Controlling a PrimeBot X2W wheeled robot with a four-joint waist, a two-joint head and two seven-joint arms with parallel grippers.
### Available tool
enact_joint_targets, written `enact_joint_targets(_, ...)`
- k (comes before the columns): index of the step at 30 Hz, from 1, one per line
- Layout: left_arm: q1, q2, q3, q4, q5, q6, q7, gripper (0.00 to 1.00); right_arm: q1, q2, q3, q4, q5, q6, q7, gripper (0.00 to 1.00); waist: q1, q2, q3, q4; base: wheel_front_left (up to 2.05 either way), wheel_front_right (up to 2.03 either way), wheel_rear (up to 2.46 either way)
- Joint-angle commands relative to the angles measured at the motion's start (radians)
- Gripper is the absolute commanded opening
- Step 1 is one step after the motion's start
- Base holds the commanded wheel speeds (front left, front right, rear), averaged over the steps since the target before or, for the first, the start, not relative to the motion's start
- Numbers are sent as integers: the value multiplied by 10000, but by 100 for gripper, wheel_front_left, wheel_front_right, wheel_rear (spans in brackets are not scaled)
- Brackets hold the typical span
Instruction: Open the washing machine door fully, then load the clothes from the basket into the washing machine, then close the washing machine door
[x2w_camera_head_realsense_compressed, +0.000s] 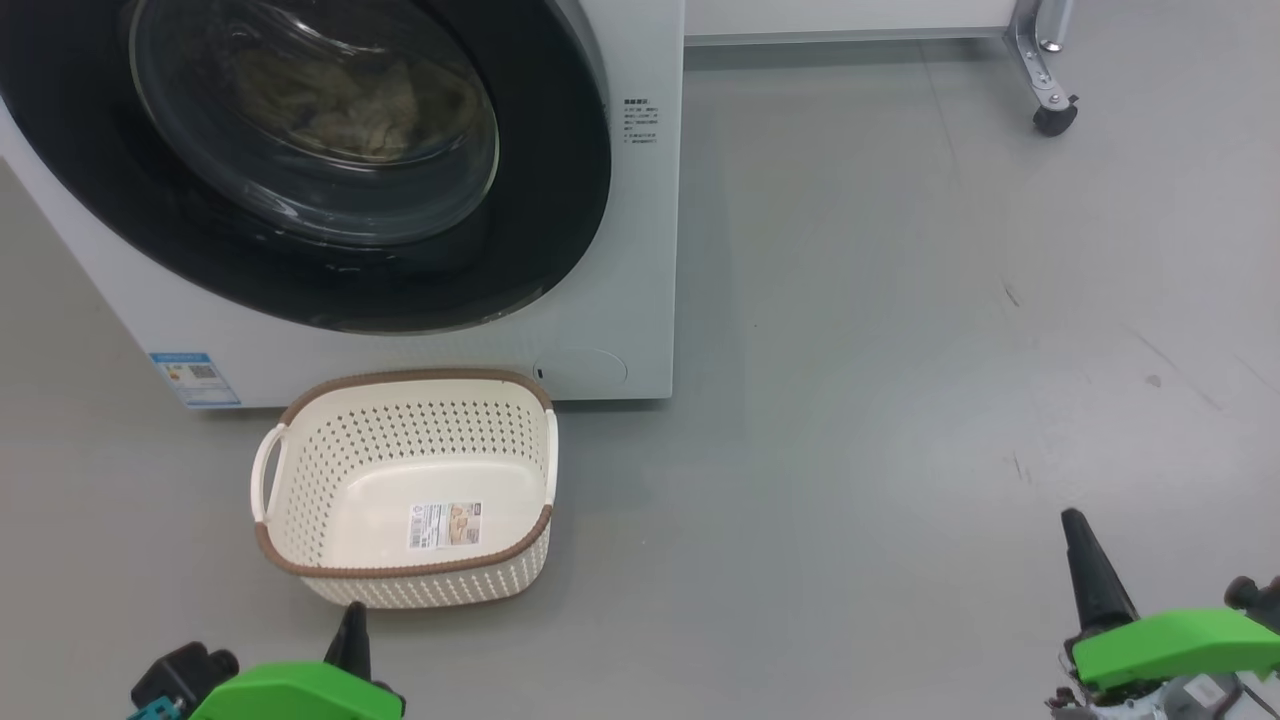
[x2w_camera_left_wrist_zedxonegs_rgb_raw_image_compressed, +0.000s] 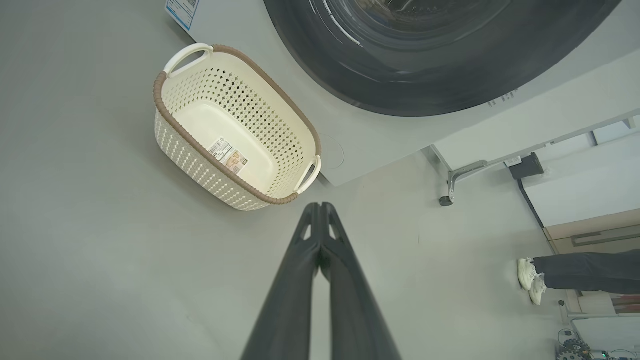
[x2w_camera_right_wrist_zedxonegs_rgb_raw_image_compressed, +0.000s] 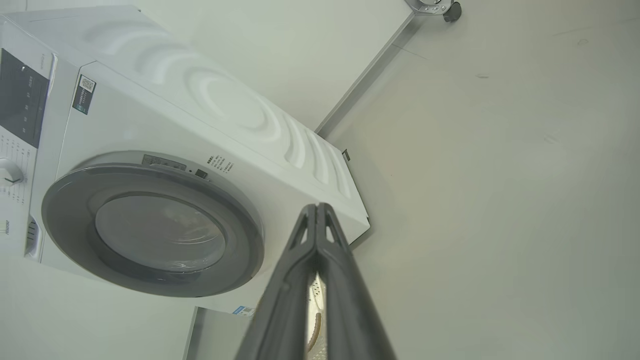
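1 basket (x2w_camera_head_realsense_compressed: 400, 590) on floor (x2w_camera_head_realsense_compressed: 900, 400) before washing machine (x2w_camera_head_realsense_compressed: 640, 250)

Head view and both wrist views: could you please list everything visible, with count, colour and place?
washing machine: one, white, on the floor, head view upper left.
washing machine door: one, black rim, clear glass, shut.
clothes: a heap, cream-yellow, inside behind the glass.
basket: one, cream with brown rim, on the floor before the machine.
blue sticker: one, low on machine front.
caster leg: one, silver, black wheel, head view upper right.
person's feet: two, white shoes, left wrist view right edge.
left gripper: one, dark fingers, shut, lower left.
right gripper: one, dark fingers, shut, lower right.
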Motion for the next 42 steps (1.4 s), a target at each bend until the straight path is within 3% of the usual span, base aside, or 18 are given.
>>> enact_joint_targets(1, -489, 42, 393, -311, -276, -98, 61, 0, -610, -269, 37, -261, 329, 19, 59, 0, 0, 0, 1, 0, 0, 0, 0)
enact_joint_targets(42, -636, -323, 2404, -334, -4311, -1273, 1210, 0, -1610, -328, -124, 538, 5027, 30, 854, 0, 0, 0, 45, -13, 0, 0, 0)
